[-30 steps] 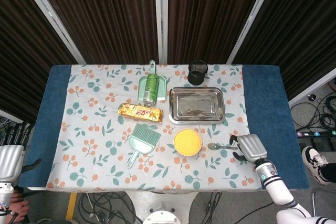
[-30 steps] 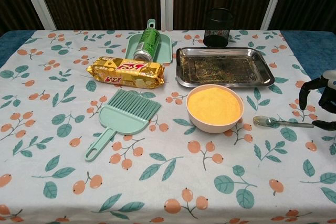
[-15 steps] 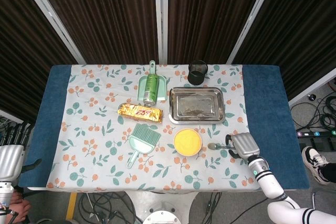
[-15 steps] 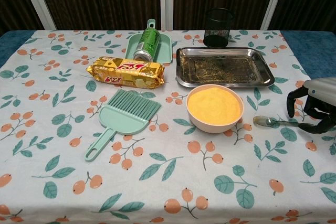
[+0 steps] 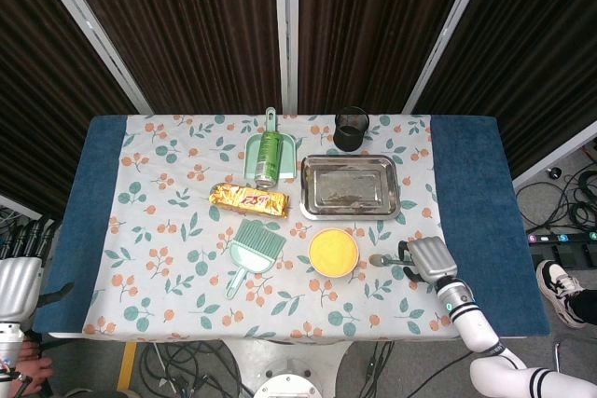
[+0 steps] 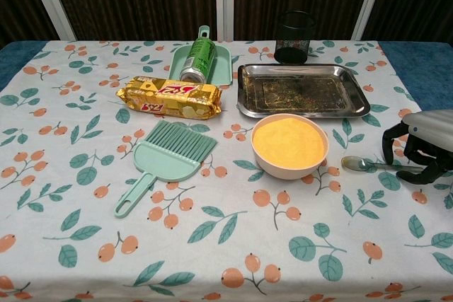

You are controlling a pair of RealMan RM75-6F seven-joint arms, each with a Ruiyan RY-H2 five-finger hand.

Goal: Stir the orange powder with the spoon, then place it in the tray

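Observation:
A pink bowl of orange powder (image 6: 289, 143) (image 5: 333, 252) stands in front of the steel tray (image 6: 304, 93) (image 5: 350, 186). The metal spoon (image 6: 356, 164) (image 5: 378, 259) lies flat on the cloth right of the bowl, its handle pointing right. My right hand (image 6: 417, 148) (image 5: 427, 257) arches over the end of the handle with its dark fingers (image 6: 390, 143) curved down on either side; nothing shows it gripping the spoon. My left hand (image 5: 17, 277) hangs off the table's near left corner, fingers apart and empty.
A green hand brush (image 6: 166, 160) lies left of the bowl, with a gold biscuit packet (image 6: 168, 98) behind it. A green can (image 6: 198, 58) rests in a dustpan, and a black mesh cup (image 6: 294, 37) stands behind the tray. Blue mat flanks the floral cloth.
My right hand has lowered to the table and now covers the end of the spoon's handle. The spoon, bowl and left hand have not moved.

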